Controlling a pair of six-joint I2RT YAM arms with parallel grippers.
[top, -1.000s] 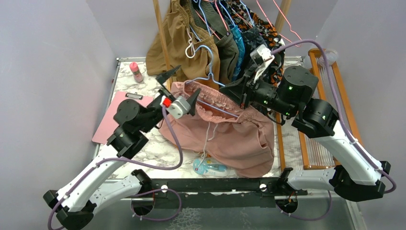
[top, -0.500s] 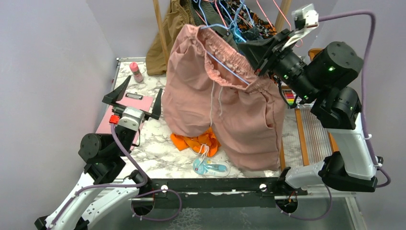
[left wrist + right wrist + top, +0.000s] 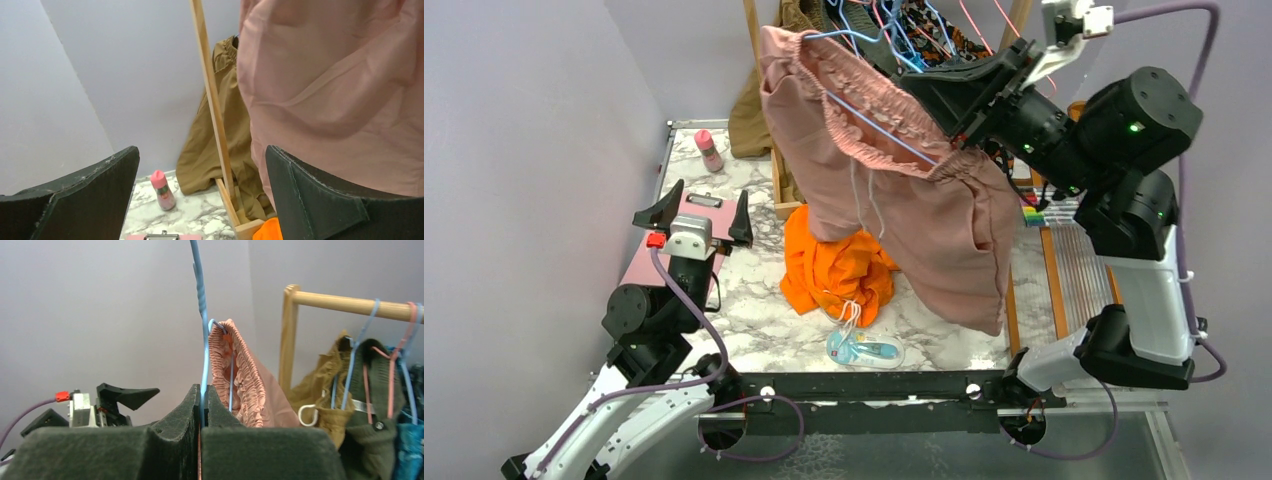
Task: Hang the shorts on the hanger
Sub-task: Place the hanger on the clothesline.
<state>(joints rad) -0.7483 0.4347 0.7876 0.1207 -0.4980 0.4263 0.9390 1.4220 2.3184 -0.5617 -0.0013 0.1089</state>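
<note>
Dusty pink fabric: the shorts (image 3: 894,190), large and baggy, hang legs down just in front of the wooden rack (image 3: 759,40), with the gathered waistband stretched along the hanger (image 3: 879,125), a thin light blue wire, and the white drawstring dangling. Right gripper (image 3: 916,90): raised high in front of the rack, jaws pressed together on the hanger's wire. In the right wrist view the blue wire rises straight up from between the closed fingers, with the waistband just behind it. Left gripper (image 3: 707,197): well above the table, left of the rack's left post, jaws spread fully wide with nothing between them, facing the post. Orange shorts (image 3: 839,270): crumpled on the marble table (image 3: 754,320) in front of the rack's foot, partly behind the pink legs. Brown shorts (image 3: 749,110): hanging on the rack beside its left post. Pink bottle (image 3: 709,150): upright, left of the post. Pink clipboard (image 3: 649,265): flat, further left of the rack, beneath the left gripper. Turquoise packet (image 3: 864,350): well in front of the rack, near the table's edge.
</note>
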